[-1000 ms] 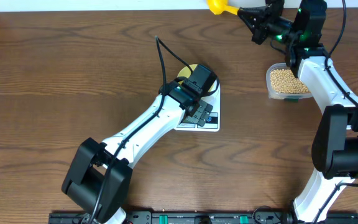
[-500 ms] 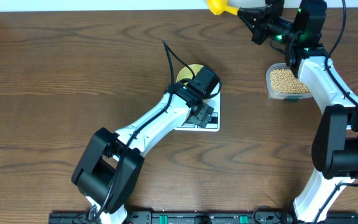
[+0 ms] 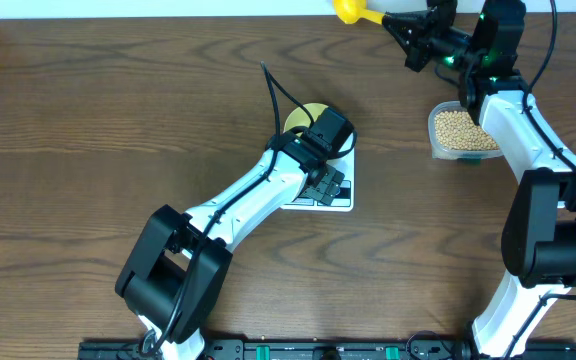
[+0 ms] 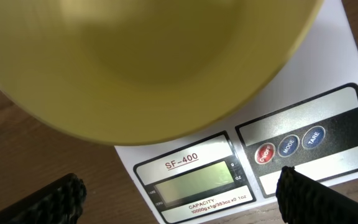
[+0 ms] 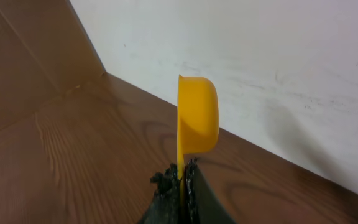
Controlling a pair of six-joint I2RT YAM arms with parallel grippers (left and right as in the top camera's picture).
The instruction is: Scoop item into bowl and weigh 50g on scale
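The pale yellow-green bowl (image 3: 302,115) stands on the white scale (image 3: 344,197); in the left wrist view the bowl (image 4: 148,68) fills the top above the scale's blank display (image 4: 194,183). My left gripper (image 4: 179,193) is open over the scale's front edge (image 3: 326,186), holding nothing. My right gripper (image 3: 408,35) is shut on the yellow scoop's handle and holds the scoop (image 3: 353,12) up at the back edge; it shows in the right wrist view (image 5: 196,118). The tan beans (image 3: 458,128) lie in a clear tub.
The clear tub (image 3: 438,150) stands at the right under my right arm. A white wall (image 5: 278,62) runs behind the table's back edge. Bare wooden tabletop (image 3: 88,150) lies to the left.
The left arm shifted slightly right between one second and half a second ago, then held still. The right arm and scoop have not moved.
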